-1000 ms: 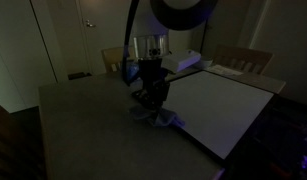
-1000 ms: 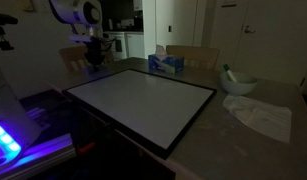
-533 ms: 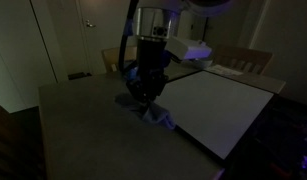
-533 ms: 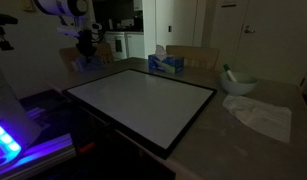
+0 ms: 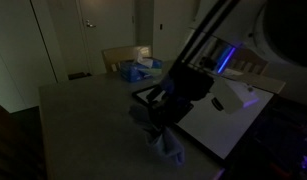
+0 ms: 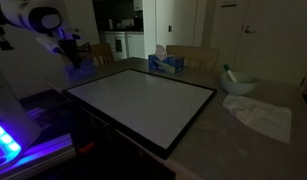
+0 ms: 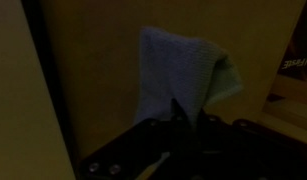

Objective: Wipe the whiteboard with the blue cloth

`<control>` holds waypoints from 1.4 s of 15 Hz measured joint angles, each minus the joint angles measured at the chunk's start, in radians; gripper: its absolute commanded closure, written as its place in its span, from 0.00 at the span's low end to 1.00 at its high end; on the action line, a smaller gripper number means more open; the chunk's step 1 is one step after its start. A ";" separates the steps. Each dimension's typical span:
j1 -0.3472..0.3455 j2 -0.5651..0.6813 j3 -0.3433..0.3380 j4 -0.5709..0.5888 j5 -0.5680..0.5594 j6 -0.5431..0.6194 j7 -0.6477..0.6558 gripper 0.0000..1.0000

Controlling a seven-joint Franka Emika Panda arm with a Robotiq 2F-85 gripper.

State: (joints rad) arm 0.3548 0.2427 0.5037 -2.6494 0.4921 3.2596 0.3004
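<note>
The scene is dim. The blue cloth [image 5: 171, 148] hangs from my gripper [image 5: 163, 122], just off the table beside the whiteboard's [image 5: 245, 112] near corner. In an exterior view the gripper [image 6: 72, 58] holds the cloth [image 6: 76, 69] at the far left, beyond the corner of the whiteboard [image 6: 143, 100]. In the wrist view the cloth [image 7: 178, 72] is pinched at its edge between the two dark fingertips of the gripper [image 7: 188, 108] and hangs away from them. The gripper is shut on it.
A tissue box [image 6: 166, 63] stands behind the whiteboard, also seen in an exterior view [image 5: 138, 68]. A bowl [image 6: 240, 83] and a crumpled white cloth [image 6: 261, 115] lie right of the board. Wooden chairs [image 5: 118, 55] stand at the table's far side.
The gripper has lifted the blue cloth off the table and carried it along the table beside the whiteboard's edge. The arm now covers part of the whiteboard in an exterior view.
</note>
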 measured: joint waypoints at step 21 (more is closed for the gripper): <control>-1.255 0.462 0.636 0.026 -0.692 -0.239 -0.184 0.97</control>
State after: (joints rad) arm -0.9000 0.7044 1.1397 -2.6230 -0.1999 3.0203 0.1160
